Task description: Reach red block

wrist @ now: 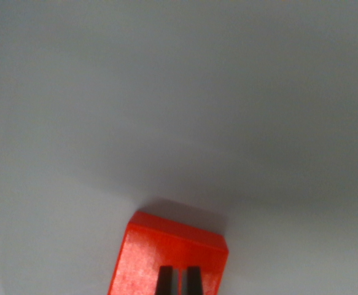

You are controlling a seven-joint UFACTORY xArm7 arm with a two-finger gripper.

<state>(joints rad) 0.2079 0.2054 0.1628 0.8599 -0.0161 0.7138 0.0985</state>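
Gripper (pixel 179 281) tips nearly together, over block (pixel 166 258), not clamping it. Block sits on table (pixel 179 92), bottom edge of view. Reach approx done; next: small descent only.

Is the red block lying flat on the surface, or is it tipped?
Flat, apparently: the red block shows its broad top face, with its shadow close behind it.

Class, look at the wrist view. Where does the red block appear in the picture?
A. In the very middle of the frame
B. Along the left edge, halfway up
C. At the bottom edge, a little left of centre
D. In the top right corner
C. The red block sits at the bottom edge, slightly left of centre, on a plain pale surface, with two dark fingers showing in front of it at the frame's lower border.
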